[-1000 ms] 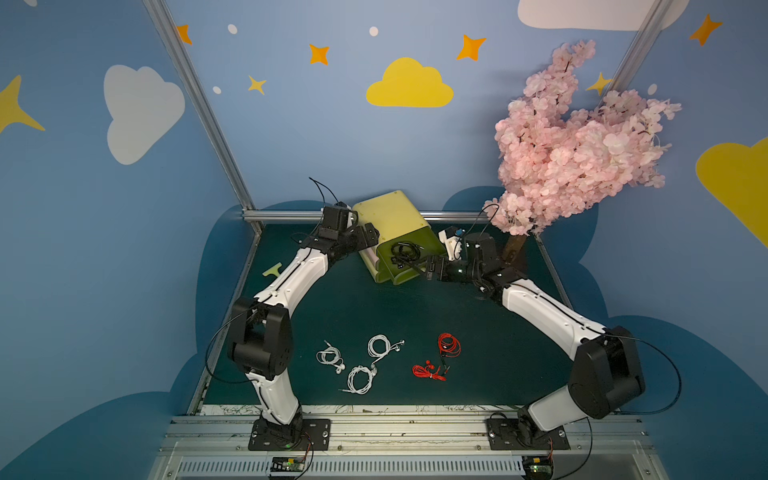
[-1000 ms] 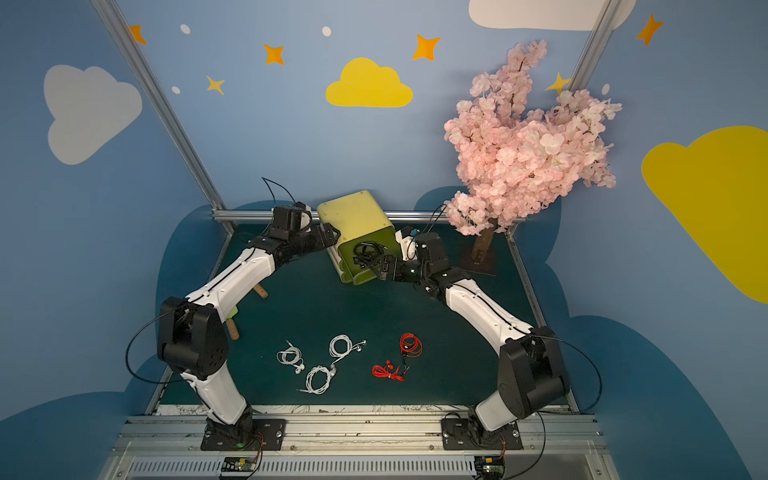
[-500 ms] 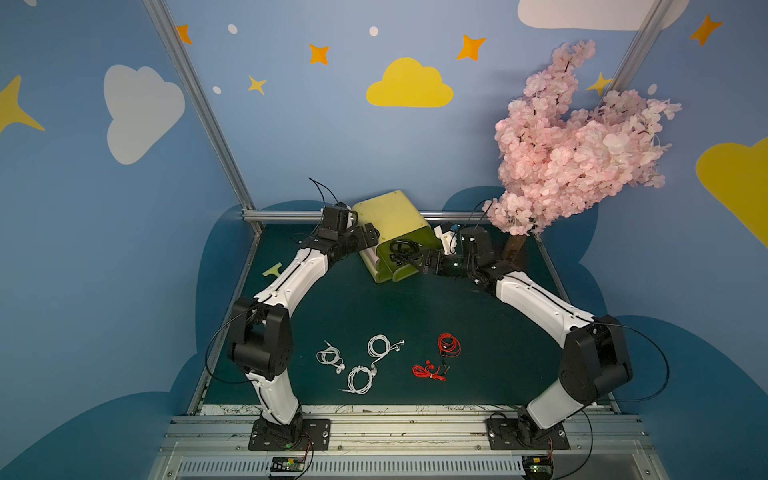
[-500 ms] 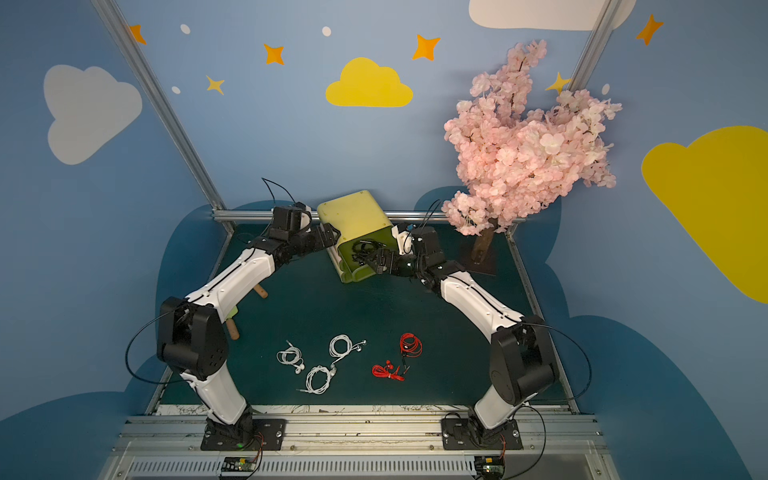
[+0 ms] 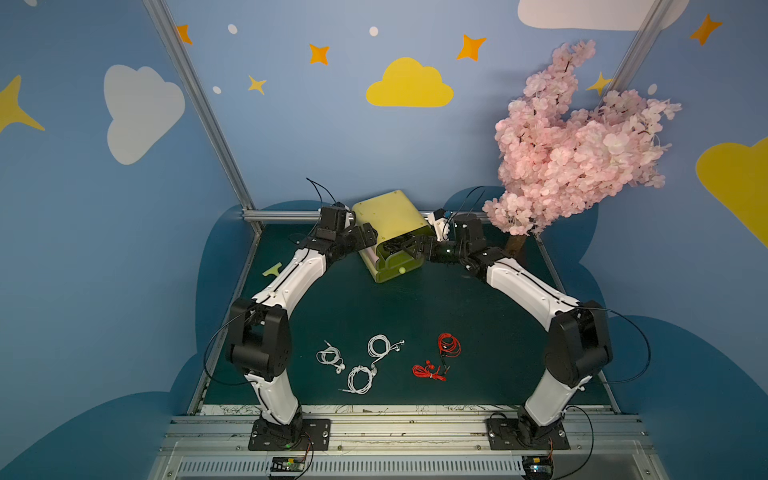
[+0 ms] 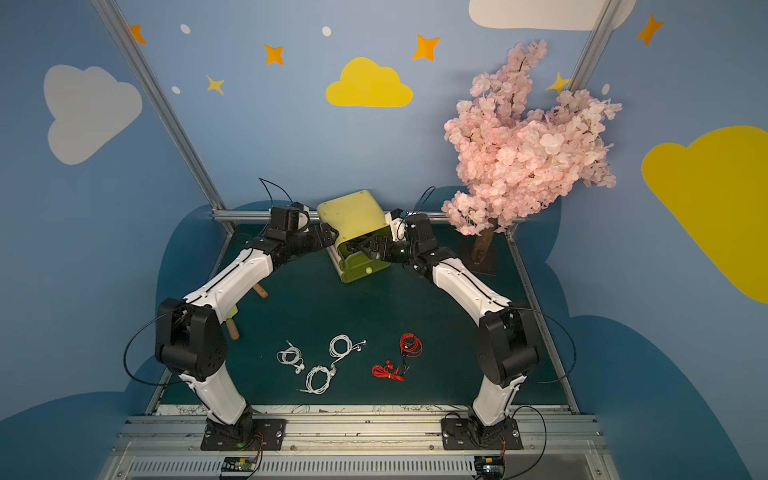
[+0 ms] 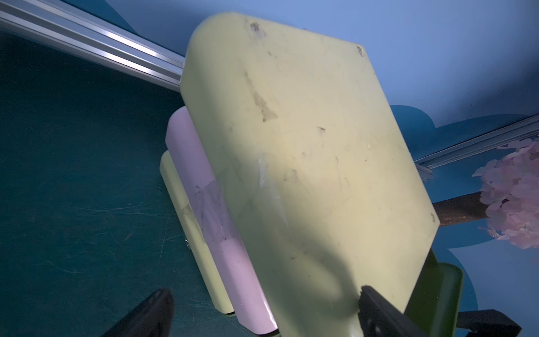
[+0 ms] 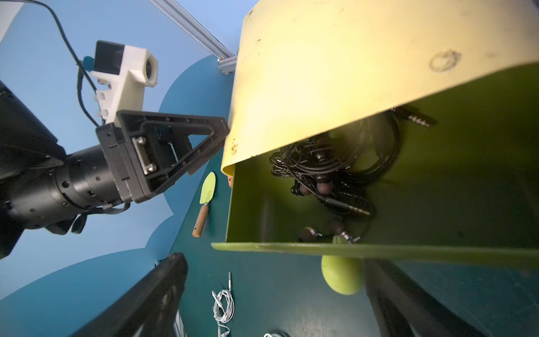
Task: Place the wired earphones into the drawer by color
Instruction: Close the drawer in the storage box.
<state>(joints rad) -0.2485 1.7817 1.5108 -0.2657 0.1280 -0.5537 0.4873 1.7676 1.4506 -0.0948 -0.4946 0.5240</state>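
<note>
The yellow-green drawer unit (image 5: 390, 216) stands at the back of the mat, its top drawer (image 8: 437, 204) pulled out. Black wired earphones (image 8: 335, 169) lie tangled inside it. Three white bundles (image 5: 330, 356) (image 5: 380, 345) (image 5: 360, 379) and two red ones (image 5: 449, 345) (image 5: 428, 371) lie on the mat in front. My right gripper (image 5: 405, 245) (image 8: 277, 297) is open at the drawer's front, the round knob (image 8: 342, 275) close to one finger. My left gripper (image 5: 368, 237) (image 7: 262, 318) is open against the unit's left side, straddling its edge.
A pink blossom tree (image 5: 573, 137) stands at the back right on a brown trunk (image 5: 515, 245). A small green trowel with a wooden handle (image 6: 232, 322) lies by the left arm. Aluminium rails (image 5: 282, 215) edge the mat.
My right gripper has moved left and back, pushing the drawer further in. The left arm and the earphones on the mat have stayed put.
</note>
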